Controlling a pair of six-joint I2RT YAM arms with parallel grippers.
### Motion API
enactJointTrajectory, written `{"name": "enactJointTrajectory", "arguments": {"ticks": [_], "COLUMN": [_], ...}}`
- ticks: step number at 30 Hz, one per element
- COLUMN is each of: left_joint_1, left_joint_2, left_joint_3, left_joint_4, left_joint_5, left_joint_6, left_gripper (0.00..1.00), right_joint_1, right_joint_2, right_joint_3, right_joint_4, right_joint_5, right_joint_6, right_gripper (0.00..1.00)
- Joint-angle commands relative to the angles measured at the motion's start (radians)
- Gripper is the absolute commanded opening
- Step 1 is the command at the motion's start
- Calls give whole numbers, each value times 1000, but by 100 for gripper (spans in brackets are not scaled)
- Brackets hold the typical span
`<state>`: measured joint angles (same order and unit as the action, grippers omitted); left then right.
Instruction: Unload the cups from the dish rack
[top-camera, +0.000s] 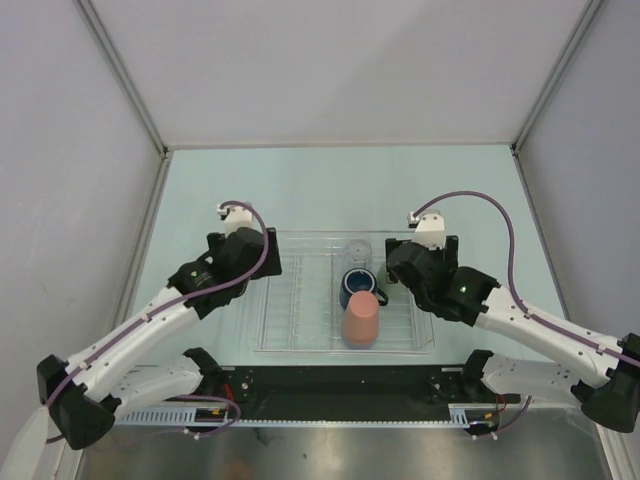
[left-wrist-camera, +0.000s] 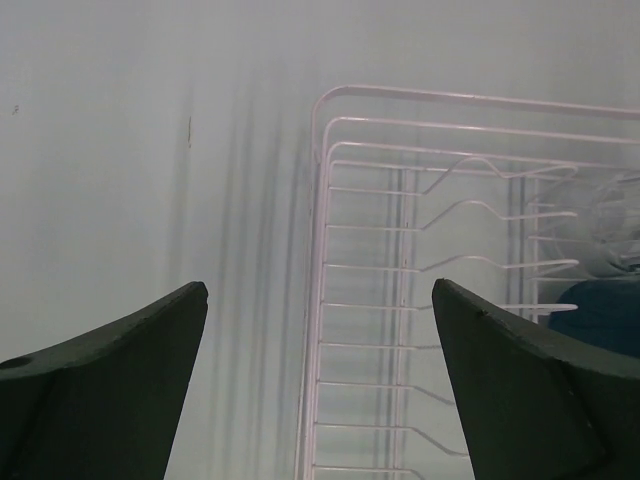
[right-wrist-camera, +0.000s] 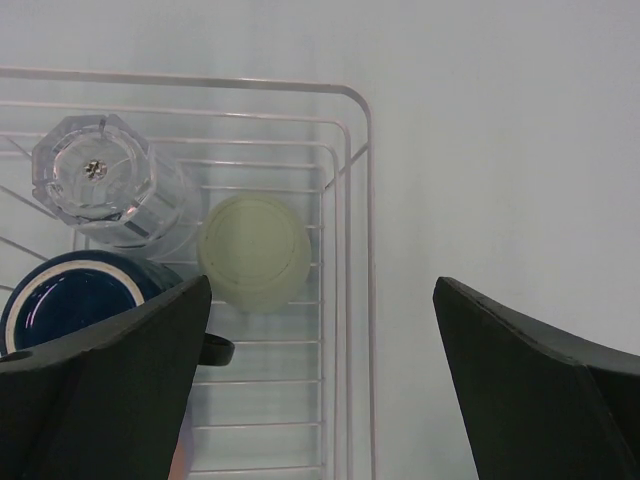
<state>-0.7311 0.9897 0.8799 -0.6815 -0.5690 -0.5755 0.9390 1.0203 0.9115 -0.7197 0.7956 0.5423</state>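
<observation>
Two pincers (left-wrist-camera: 318, 284) (right-wrist-camera: 321, 280) agape, one dish rack (top-camera: 295, 300), four cups (top-camera: 361, 320) (top-camera: 352, 290) (top-camera: 357, 250) (right-wrist-camera: 255, 250)

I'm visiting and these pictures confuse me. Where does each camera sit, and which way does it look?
Top external: fixed above and behind, looking down on the dish rack; left arm and right arm show.
Left wrist: on the left wrist, looking down at the rack's corner; open left gripper shows.
Right wrist: on the right wrist, looking down at clear cup, pale green cup, dark blue mug; open right gripper shows.
Shared: both wrist views catch the rack and mug.
</observation>
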Motion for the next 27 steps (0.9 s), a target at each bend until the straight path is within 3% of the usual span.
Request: {"name": "enactJointTrajectory", "arguments": {"ticks": [1,13,18,27], "left_joint_1": [-7,-5,-7,-7], "left_joint_2": [-92,-77,-54,-33], "left_joint_3": [-21,-18,-15,-19], "left_joint_4": [80,43,43,37], "left_joint_5": [12,11,18,49], "left_joint_6": [29,-1,-26,-53], "left_gripper": [100,100,100,100], "right_joint_1": [41,55,79,398], "right_joint_2": [-23,-81,-49,58], "right_joint_3": [32,125,199,268], "right_joint_4": [52,86,-47,-210], "right_joint_5": [120,-56,-84,88], "right_joint_6": [-2,-90,34,297], "right_gripper": [100,100,100,100]}}
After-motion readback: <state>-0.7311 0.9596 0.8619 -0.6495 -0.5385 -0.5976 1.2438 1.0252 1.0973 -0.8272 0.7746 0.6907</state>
